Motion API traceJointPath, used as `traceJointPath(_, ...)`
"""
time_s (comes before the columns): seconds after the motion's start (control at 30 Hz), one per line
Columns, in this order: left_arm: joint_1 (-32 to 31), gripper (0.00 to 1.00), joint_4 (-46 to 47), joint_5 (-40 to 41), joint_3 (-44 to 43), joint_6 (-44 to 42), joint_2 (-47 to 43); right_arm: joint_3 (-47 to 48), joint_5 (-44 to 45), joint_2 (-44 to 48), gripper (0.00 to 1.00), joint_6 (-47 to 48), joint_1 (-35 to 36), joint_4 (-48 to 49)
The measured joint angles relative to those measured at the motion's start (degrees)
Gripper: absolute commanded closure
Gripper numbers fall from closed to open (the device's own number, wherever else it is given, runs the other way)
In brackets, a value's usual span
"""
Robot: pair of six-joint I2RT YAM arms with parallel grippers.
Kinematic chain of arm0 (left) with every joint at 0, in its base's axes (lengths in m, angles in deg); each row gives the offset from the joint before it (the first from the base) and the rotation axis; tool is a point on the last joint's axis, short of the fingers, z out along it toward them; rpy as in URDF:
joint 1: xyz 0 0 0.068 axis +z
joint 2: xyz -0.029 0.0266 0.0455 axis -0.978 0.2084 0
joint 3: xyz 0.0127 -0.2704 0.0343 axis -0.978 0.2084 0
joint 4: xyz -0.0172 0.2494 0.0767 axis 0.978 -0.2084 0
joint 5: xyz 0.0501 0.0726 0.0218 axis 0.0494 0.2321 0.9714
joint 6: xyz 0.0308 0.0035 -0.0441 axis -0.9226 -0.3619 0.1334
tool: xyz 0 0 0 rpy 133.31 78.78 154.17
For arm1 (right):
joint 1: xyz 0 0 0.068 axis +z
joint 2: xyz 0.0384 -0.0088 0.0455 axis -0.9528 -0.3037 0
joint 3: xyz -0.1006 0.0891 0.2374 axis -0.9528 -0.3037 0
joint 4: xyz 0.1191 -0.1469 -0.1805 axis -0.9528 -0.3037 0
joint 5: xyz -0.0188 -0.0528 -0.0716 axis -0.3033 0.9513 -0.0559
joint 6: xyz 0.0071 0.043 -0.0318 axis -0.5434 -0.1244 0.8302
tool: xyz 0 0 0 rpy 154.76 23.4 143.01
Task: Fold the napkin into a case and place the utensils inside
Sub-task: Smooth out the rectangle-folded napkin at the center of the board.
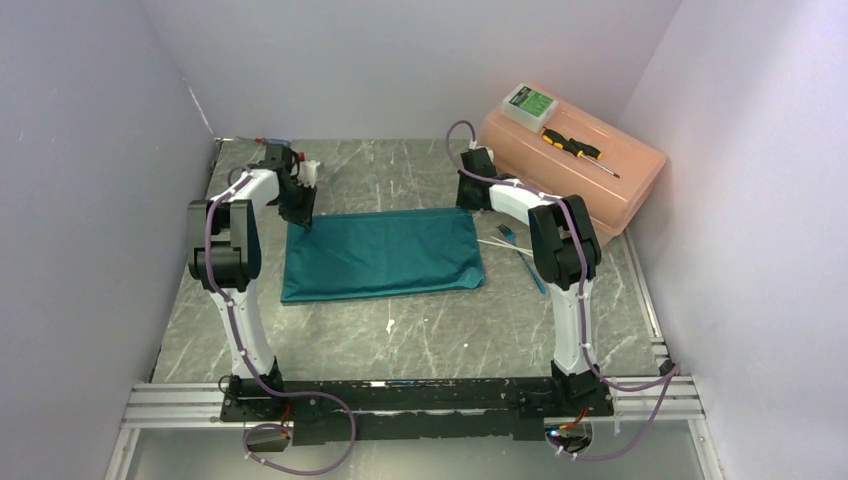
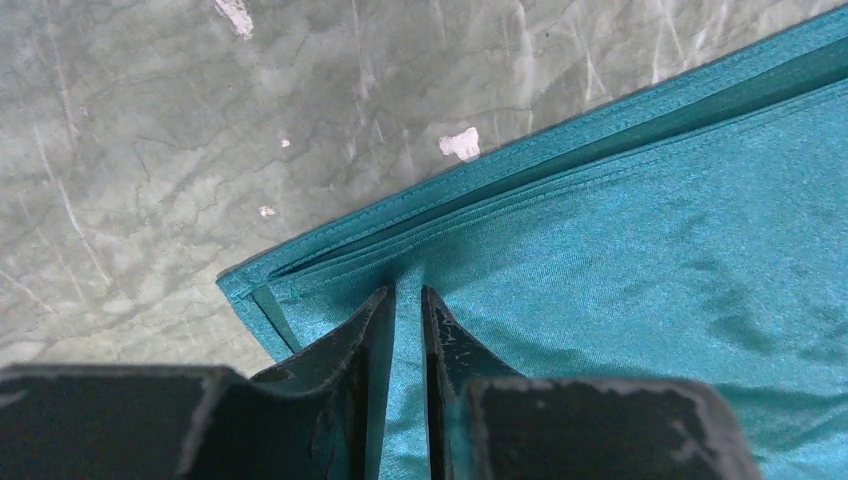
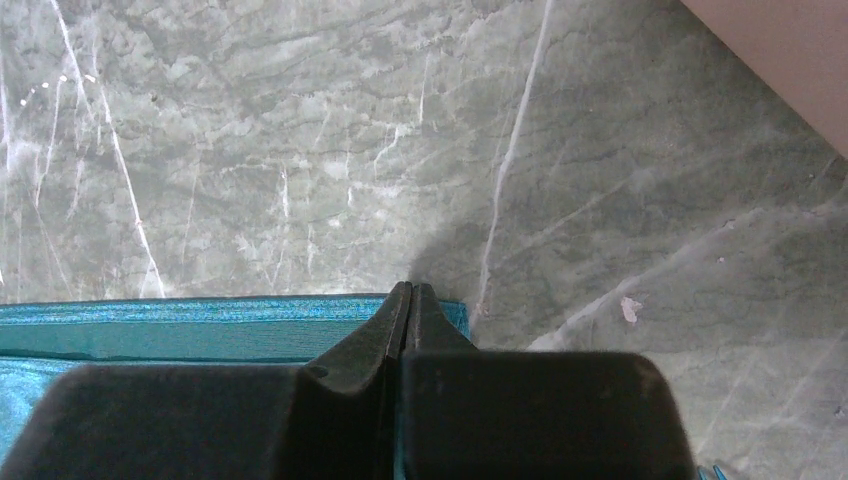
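Napkin (image 1: 380, 255): teal, folded oblong, flat on desk (image 1: 400, 170). Left pincer (image 2: 408, 300): slightly open over far-left corner. Right pincer (image 3: 410, 290): pressed together on far-right corner. Utensils (image 1: 528, 268): just beside right edge.

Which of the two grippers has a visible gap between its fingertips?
The left gripper, at the far-left corner of the napkin: teal cloth fills the gap. On the right gripper the fingertips touch.

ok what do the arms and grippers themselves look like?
Left arm and right arm: white links, black joint housings, a purple cable strung along each. Left gripper and right gripper: matte black fingers tapering to points, the left's scuffed. No markings visible.
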State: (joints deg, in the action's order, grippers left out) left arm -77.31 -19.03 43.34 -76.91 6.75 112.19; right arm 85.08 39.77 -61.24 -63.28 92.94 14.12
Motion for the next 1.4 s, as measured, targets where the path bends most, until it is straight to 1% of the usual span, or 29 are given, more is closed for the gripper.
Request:
traceJointPath(0.33,-0.46,0.78,4.81,6.27,3.23,-0.57,-1.75,-0.15,-0.13,0.0,1.0,-0.52,-0.66,0.2)
traceJointPath(0.67,0.04,0.78,5.92,7.19,3.58,0.04,-1.86,-0.5,-0.61,0.09,1.0,-0.57,-0.81,0.87)
traceJointPath(0.7,0.04,0.78,5.92,7.21,3.58,0.09,-1.86,-0.5,-0.61,0.13,0.96,-0.55,-0.81,0.87)
traceJointPath(0.8,0.04,0.78,5.92,7.17,3.58,0.11,-1.86,-0.87,-0.57,0.55,0.7,-0.57,-0.83,0.9)
traceJointPath(0.87,0.04,0.78,5.92,7.15,3.58,0.11,-1.88,-2.34,-0.22,2.01,0.6,-0.87,-0.81,0.85)
traceJointPath(0.9,0.04,0.78,5.92,7.15,3.61,0.11,-1.92,-3.96,0.15,3.63,0.58,-0.83,-0.85,0.81)
traceJointPath(0.97,0.04,0.78,6.01,7.17,3.72,0.11,-1.97,-6.91,1.01,7.23,0.6,-1.11,-0.83,0.61)
traceJointPath(1.0,0.02,0.78,6.03,7.17,3.72,0.11,-1.97,-8.76,1.49,9.79,0.63,-1.51,-0.55,0.44)
traceJointPath(1.1,0.02,0.77,6.05,7.17,3.76,0.11,-2.03,-14.78,2.47,18.78,0.79,-2.6,0.48,1.14)
traceJointPath(1.23,0.02,0.77,6.32,7.17,4.02,0.09,-2.14,-24.59,1.29,31.04,0.99,-5.44,4.96,3.91)
traceJointPath(1.33,0.02,0.77,6.67,7.19,4.39,0.07,-2.34,-33.64,-1.18,36.46,1.0,-8.2,8.55,5.99)
traceJointPath(1.4,0.02,0.78,6.88,7.19,4.55,0.04,-2.45,-40.0,-2.4,38.47,1.0,-9.68,9.33,6.38)
